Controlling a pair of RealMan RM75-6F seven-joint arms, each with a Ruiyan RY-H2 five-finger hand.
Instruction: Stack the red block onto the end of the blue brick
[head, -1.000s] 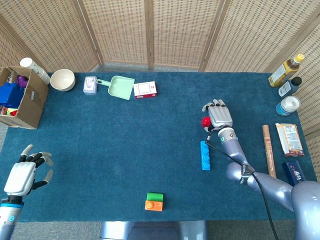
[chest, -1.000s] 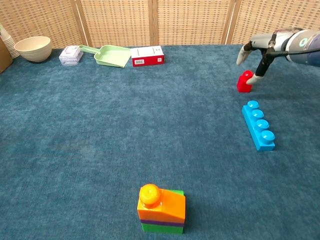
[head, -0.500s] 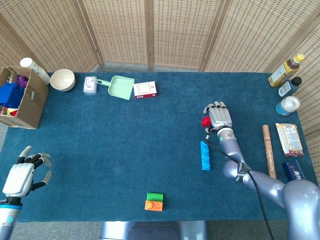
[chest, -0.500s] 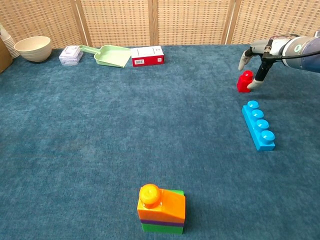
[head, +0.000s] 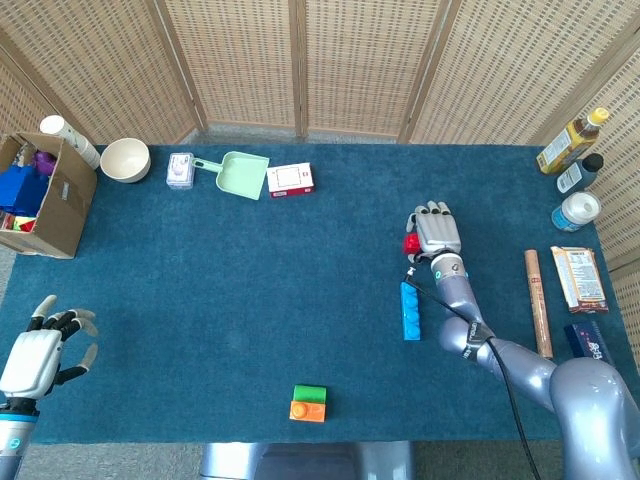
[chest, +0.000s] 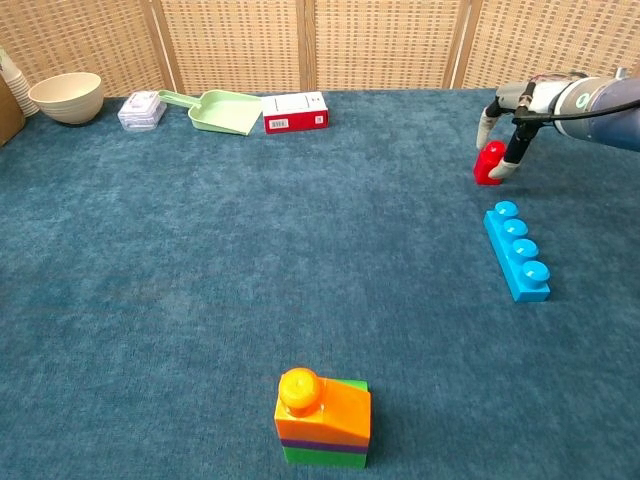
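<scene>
The small red block (chest: 489, 163) (head: 411, 243) sits on the blue cloth just beyond the far end of the blue brick (chest: 516, 250) (head: 410, 311), which lies flat with its studs up. My right hand (chest: 505, 125) (head: 437, 235) hangs low over the red block. One finger comes down at the block's back left and the thumb (chest: 512, 160) touches its right side. The block still rests on the cloth. My left hand (head: 38, 352) hovers open at the near left edge, far from both pieces.
A stack of orange and green blocks (chest: 323, 417) stands near the front middle. At the back are a bowl (chest: 67, 96), a clear box (chest: 141, 109), a green dustpan (chest: 221, 110) and a red box (chest: 295, 111). Bottles and packets (head: 575, 215) line the right edge, and a cardboard box (head: 40, 195) stands at the left.
My right hand has sunk lower and shifted slightly toward the red block, its fingers drawing in around it. The left hand has drifted slightly to the left. The blocks have not moved.
</scene>
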